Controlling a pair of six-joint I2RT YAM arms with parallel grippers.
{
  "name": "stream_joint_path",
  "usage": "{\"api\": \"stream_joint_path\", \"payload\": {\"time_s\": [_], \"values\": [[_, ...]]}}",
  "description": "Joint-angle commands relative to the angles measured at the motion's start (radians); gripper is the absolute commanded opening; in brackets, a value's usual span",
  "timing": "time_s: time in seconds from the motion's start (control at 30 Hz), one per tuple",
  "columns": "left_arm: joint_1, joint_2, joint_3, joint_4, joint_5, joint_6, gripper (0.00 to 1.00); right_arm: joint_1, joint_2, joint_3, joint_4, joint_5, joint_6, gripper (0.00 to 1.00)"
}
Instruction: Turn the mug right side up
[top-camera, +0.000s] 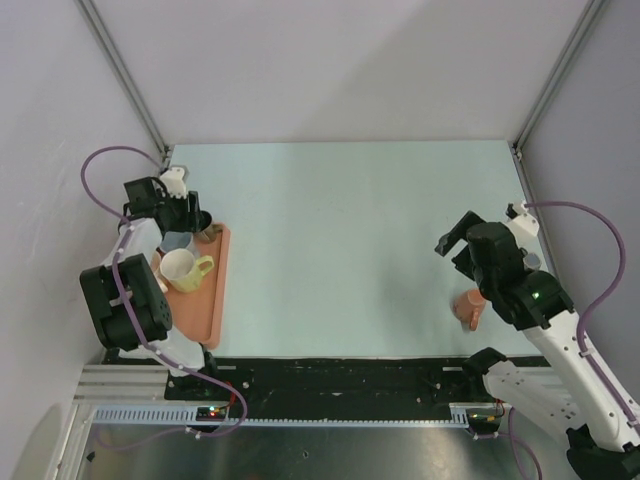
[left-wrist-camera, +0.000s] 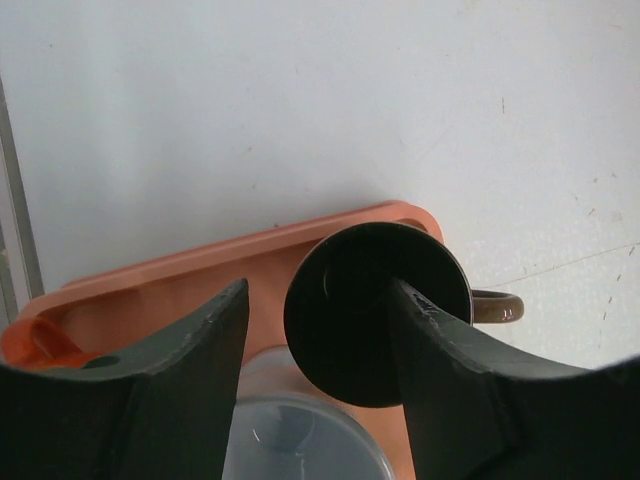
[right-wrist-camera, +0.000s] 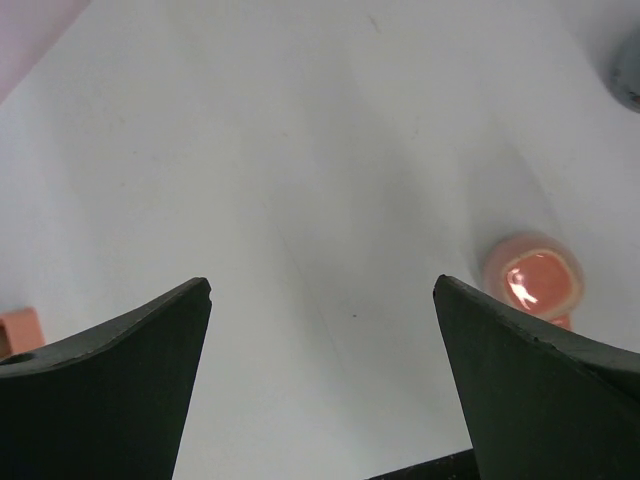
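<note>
We see the left gripper (left-wrist-camera: 320, 290) with its two fingers spread apart over the far end of the orange tray (left-wrist-camera: 170, 290). The dark mug (left-wrist-camera: 340, 320) sits partly in the gap. The right-hand finger crosses in front of the mug's round face, while the left-hand finger stands off from the mug's wall with a strip of tray showing between them. We cannot tell whether either pad touches the mug.

The mug stands on the tray's far end, with its brown handle sticking out past the far finger and over the tray's edge. Its flat, dark, round face points toward the wrist camera, and we cannot tell whether that face is the base or the mouth. Just nearer than the mug, a clear cup (left-wrist-camera: 300, 440) stands on the same tray.

From above, the left gripper (top-camera: 200, 222) hides only part of the mug. The clear cup (top-camera: 177, 242) is beside it, and a yellow mug (top-camera: 182, 270) stands mouth up next in line, with its handle pointing toward the tray's right rim. The tray (top-camera: 205, 310) lies lengthwise at the left side of the pale table (top-camera: 350, 230).

Well apart on the other side, the right gripper (right-wrist-camera: 322, 283) hangs above bare table with its fingers wide apart and nothing between them. In the overhead view this gripper (top-camera: 452, 235) is near the table's right edge. A salmon cup (top-camera: 468, 308) rests on the table near that arm, and its glossy base (right-wrist-camera: 530, 275) catches the light.
</note>
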Motion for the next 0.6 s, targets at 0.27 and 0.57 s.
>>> {"api": "stream_joint_path", "payload": {"time_s": [0.27,0.57], "values": [[0.026,-0.079,0.110,-0.097,0.022,-0.005,0.76,-0.420,0.033,-0.055,-0.139,-0.168,-0.024,0.99],[0.004,-0.198,0.190,-0.225,0.013,-0.061,0.80,-0.717,-0.072,-0.291,-0.177,-0.354,0.024,0.99]]}}
